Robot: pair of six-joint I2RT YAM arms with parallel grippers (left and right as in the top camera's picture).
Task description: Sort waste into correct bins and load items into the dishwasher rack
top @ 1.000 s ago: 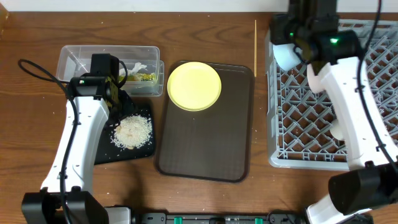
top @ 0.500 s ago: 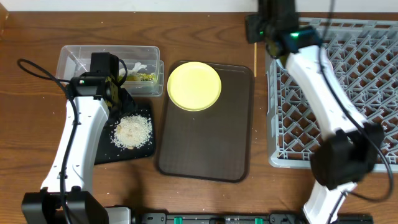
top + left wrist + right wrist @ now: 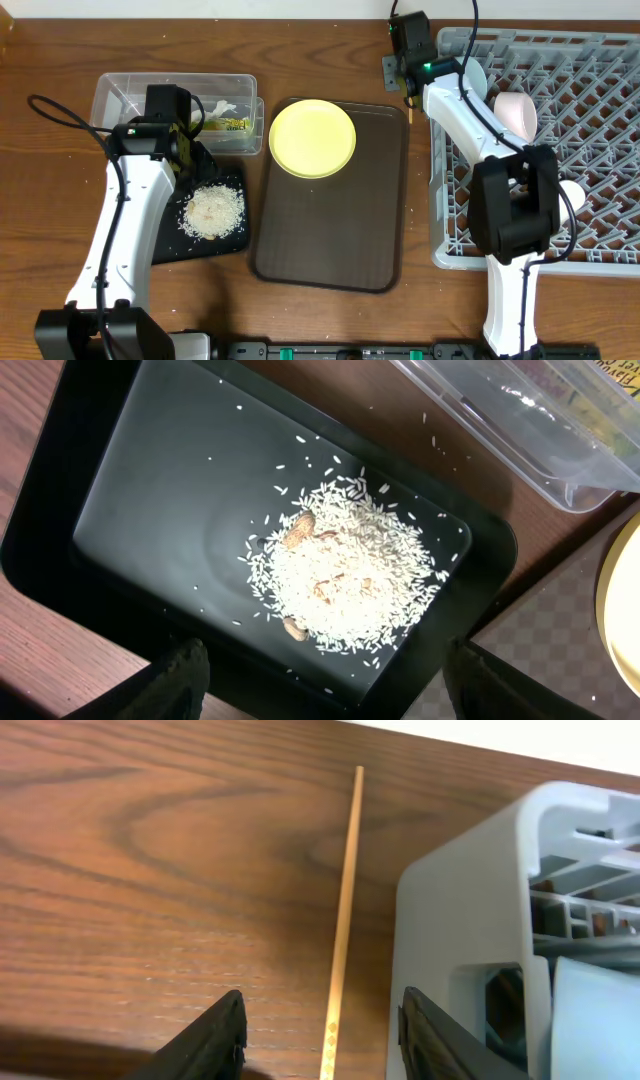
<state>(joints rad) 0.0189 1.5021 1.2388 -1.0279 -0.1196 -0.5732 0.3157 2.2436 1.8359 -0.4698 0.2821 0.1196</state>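
Overhead: the left hand hangs with fingers spread over the shallow black rectangular tray, which holds the pile of whitish rice bits. Above it, the clear rectangular plastic tub holds the green-yellow-orange snack wrapper. The round yellow plate lies on the dark brown serving tray. The right hand sits beside the large grey plastic rack.

Left wrist: both fingers stand wide apart at the bottom corners, the rice centred between them.

Right wrist: a thin wooden chopstick lies on the wooden bench, between the spread fingers, untouched.
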